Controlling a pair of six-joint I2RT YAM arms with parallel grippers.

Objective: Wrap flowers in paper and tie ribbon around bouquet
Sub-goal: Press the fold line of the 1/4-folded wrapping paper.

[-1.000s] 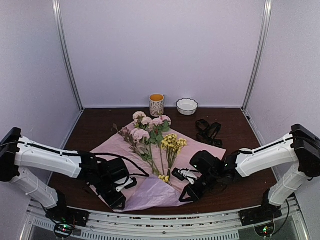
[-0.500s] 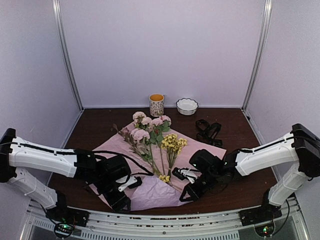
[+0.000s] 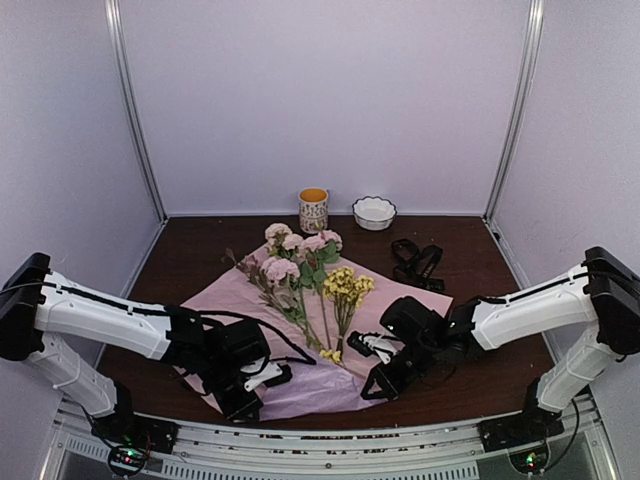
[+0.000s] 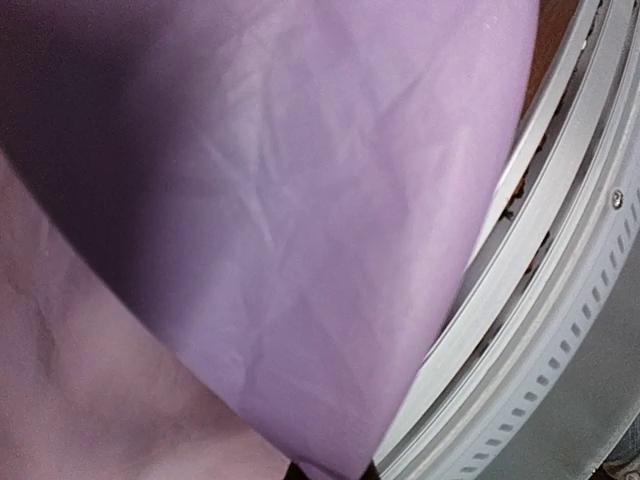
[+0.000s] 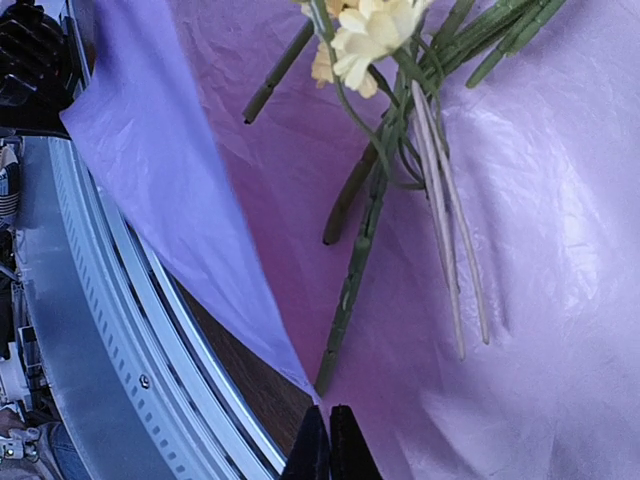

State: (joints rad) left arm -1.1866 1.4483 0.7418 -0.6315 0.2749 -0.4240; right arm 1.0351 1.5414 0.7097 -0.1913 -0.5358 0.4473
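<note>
Fingertips of the left gripper (image 3: 246, 405) are pressed together on the paper (image 3: 225, 300) at its 7 o'clock corner, pinching a fold. In the left wrist view the lilac sheet rises from the tips and fills nearly the whole frame, with the metal rail (image 4: 560, 300) at 3 o'clock.

The right gripper (image 5: 327, 442) stands at the sheet's 5 o'clock edge, its fingers tight together with no gap. The paper's edge runs right up to them, but I cannot tell whether any of it sits between them. Just past those tips, toward 12 o'clock in the right wrist view, lie the cut stem ends of the flowers (image 3: 300, 268). The flowers rest on the middle of the paper, heads toward 12 o'clock and stems toward 6.

The ribbon (image 3: 418, 265) sits in a loose heap on the table (image 3: 195, 255), off the paper at 2 o'clock and well apart from both grippers.

A second ago the left fingers stood apart and the paper's edge beside them was already folded up. Now they have shut, and that edge is still folded up. The right gripper and the flowers have kept their places.
</note>
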